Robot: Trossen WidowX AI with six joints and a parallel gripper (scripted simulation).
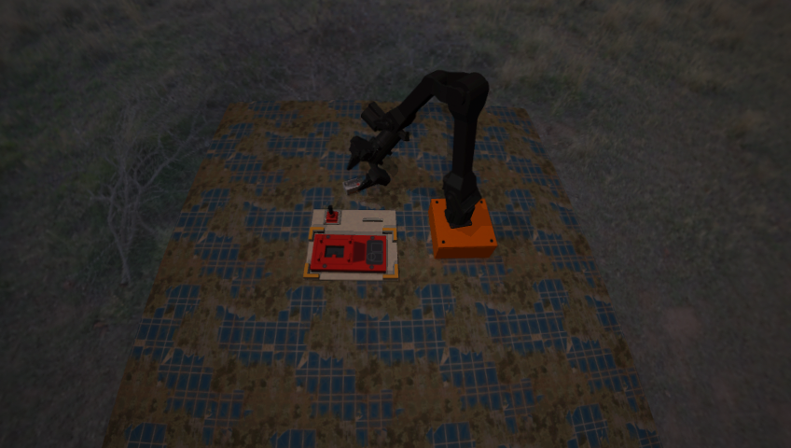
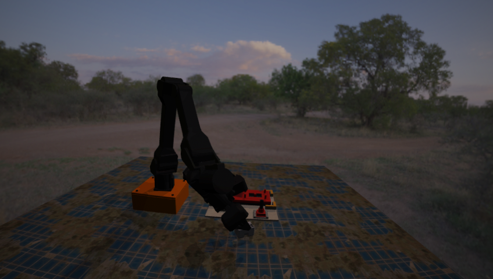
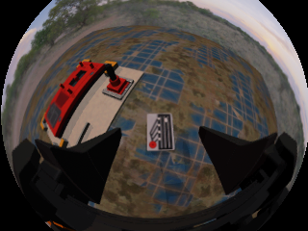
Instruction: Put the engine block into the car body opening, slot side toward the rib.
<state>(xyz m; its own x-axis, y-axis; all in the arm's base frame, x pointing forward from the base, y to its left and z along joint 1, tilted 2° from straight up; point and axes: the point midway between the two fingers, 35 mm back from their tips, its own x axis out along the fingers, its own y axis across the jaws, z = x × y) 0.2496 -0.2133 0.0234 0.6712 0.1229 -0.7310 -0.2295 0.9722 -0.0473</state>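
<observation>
The engine block [image 1: 352,186] [image 2: 245,232] [image 3: 160,132] is a small pale grey block. Its face with dark slots and a red dot shows in the wrist view. My gripper [image 1: 354,178] [image 3: 161,131] is open wide, its fingertips on either side of the block with gaps to both. The block sits beyond the fingertips, unheld; I cannot tell whether it rests on the table or is just above it. The red car body [image 1: 343,267] [image 2: 245,197] [image 3: 76,104] is on the board, away from the block. Its opening [image 1: 334,252] shows dark and empty; the rib is too small to make out.
The pale board [image 1: 352,221] [image 2: 214,211] [image 3: 96,117] has yellow corner brackets and a thin dark slot. A red piece with a black upright knob [image 1: 331,215] [image 2: 261,211] [image 3: 116,86] stands on it, on the block's side. The orange base [image 1: 463,247] [image 2: 153,201] carries the arm.
</observation>
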